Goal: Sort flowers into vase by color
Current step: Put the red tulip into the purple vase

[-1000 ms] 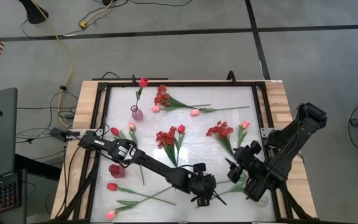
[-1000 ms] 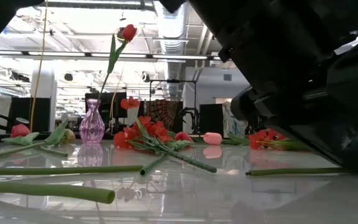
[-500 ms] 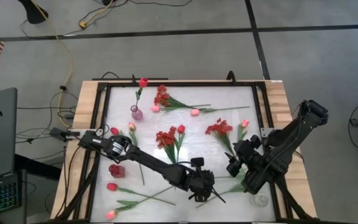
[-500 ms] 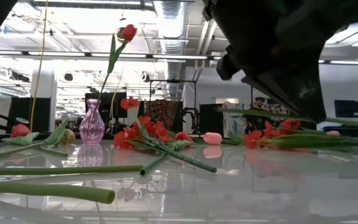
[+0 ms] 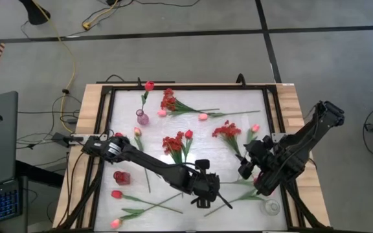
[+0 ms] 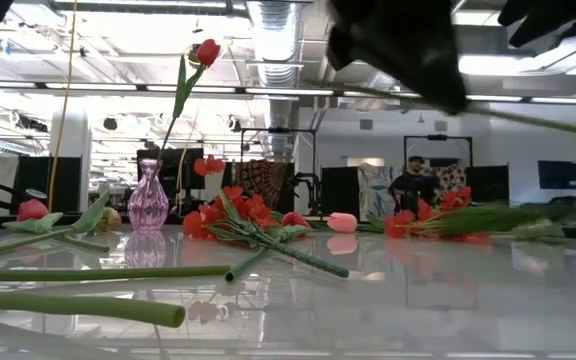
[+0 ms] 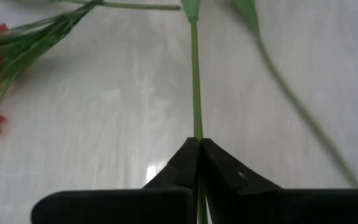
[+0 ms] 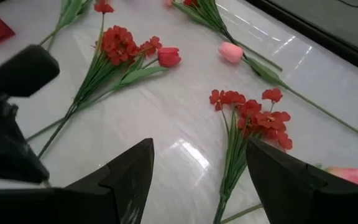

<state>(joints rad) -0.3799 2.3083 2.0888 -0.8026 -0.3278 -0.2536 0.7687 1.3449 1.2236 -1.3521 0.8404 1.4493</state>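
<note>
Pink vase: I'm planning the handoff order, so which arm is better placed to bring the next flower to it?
Left. The left gripper is already shut on a green stem, while the right gripper hangs open and empty, farther from the pink vase.

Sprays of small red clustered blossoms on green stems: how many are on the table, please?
3. One red-blossom spray lies near the far edge, one in the middle, one right of it. The arms may hide others.

Left gripper point(image 5: 207, 197) shut — arm stretched across table, right gripper point(image 8: 197, 180) wide open, hovering.
</note>
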